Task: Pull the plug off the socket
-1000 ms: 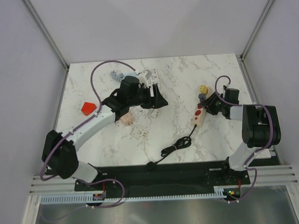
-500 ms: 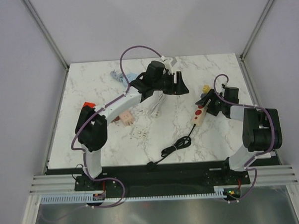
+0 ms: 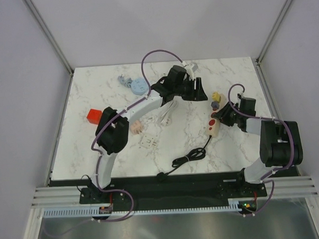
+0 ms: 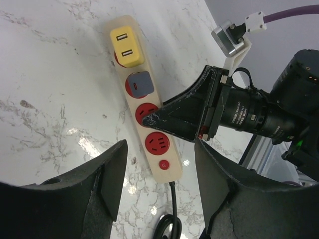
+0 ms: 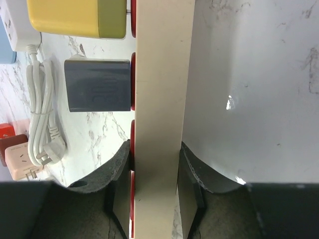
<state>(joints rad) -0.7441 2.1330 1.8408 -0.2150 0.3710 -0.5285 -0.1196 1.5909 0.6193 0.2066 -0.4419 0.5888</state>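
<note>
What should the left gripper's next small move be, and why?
Probably shift over to the power strip toward the grey plug, then lower. The left gripper is open above bare table left of the strip, short of the grey plug and the yellow plug, while the right gripper is shut on the strip's sides.

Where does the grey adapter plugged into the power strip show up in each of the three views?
Top external: right of centre, grey adapter second from the far end of the power strip.
Left wrist: upper left of centre, second slot along the strip.
Right wrist: left of centre, sticking out sideways from the strip.
Shared landmark: the yellow adapter beside it.
</note>
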